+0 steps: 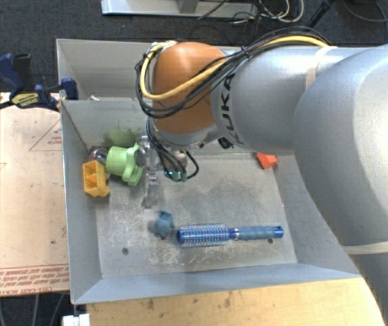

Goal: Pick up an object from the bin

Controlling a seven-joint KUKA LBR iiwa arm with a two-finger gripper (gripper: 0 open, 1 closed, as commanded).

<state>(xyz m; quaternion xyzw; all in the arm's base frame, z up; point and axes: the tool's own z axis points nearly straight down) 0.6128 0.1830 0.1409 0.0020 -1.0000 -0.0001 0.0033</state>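
Observation:
My gripper (151, 185) hangs low over the left half of the bin, under the arm's wrist. A light green cup-shaped thing (124, 163) lies on its side right against the gripper's left side. Further left, near the bin's left wall, stands a yellow-orange block (95, 179). A small grey-blue lump (162, 223) lies on the floor just below the gripper. I see nothing held in the gripper.
A blue hairbrush (227, 234) lies lengthwise near the bin's front wall, its bristled head next to the lump. A small orange piece (266, 160) sits by the back right. The arm and its cables cover the bin's right and back.

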